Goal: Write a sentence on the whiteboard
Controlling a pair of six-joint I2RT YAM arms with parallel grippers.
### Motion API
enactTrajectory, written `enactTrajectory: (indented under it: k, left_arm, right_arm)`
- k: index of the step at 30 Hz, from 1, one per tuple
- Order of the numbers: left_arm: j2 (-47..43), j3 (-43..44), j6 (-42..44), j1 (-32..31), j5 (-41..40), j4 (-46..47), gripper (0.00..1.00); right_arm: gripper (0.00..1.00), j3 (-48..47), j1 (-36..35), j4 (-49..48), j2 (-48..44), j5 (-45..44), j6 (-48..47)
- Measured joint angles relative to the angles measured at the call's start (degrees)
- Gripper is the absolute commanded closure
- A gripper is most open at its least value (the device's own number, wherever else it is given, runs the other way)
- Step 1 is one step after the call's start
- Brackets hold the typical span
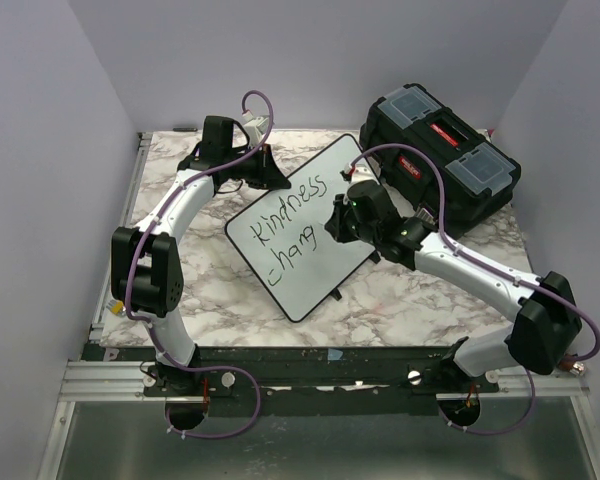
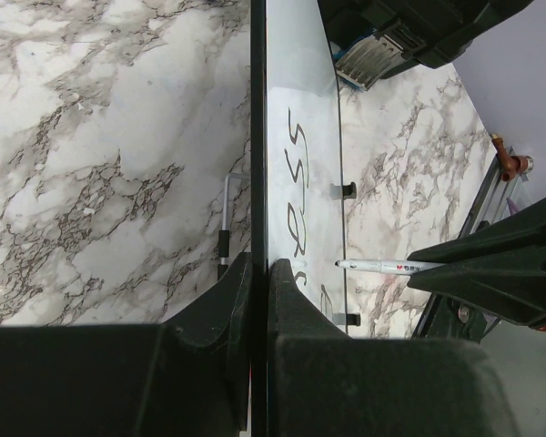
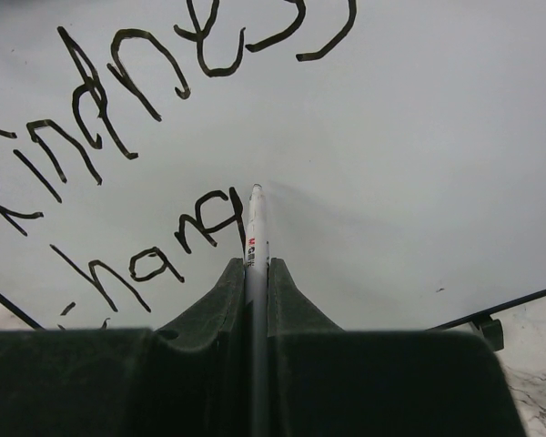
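Note:
The whiteboard (image 1: 318, 278) lies slanted in the middle of the marble table. On it, black lettering (image 1: 292, 205) reads "kindness", with "chang" (image 3: 150, 264) on the line below. My left gripper (image 1: 268, 178) is shut on the board's far left edge; the left wrist view shows its jaws (image 2: 259, 273) clamping the black frame, the board (image 2: 300, 109) running edge-on away from them. My right gripper (image 1: 334, 222) is over the board, shut on a white marker (image 3: 256, 228). The marker's tip touches the board just right of the "g". The marker (image 2: 382, 266) also shows in the left wrist view.
A black toolbox (image 1: 442, 150) with red labels stands at the back right, close behind my right arm. Purple walls enclose the table on three sides. A metal rail (image 1: 130, 215) runs along the left edge. A small L-shaped metal piece (image 2: 227, 214) lies beside the board.

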State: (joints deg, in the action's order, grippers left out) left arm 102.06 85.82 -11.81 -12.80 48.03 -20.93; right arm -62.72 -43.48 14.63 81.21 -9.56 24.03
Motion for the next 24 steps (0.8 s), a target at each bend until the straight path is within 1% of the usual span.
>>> enactTrajectory:
  k: [17, 24]
  left_arm:
    - [0.0, 0.0, 0.04, 0.0, -0.04, -0.02, 1.0]
    - [0.0, 0.0, 0.07, 0.0, -0.04, -0.02, 1.0]
  right_arm:
    - [0.99, 0.09, 0.02, -1.4, 2.16, 0.46, 1.03]
    - [0.99, 0.11, 0.04, -1.29, 2.23, -0.85, 1.44]
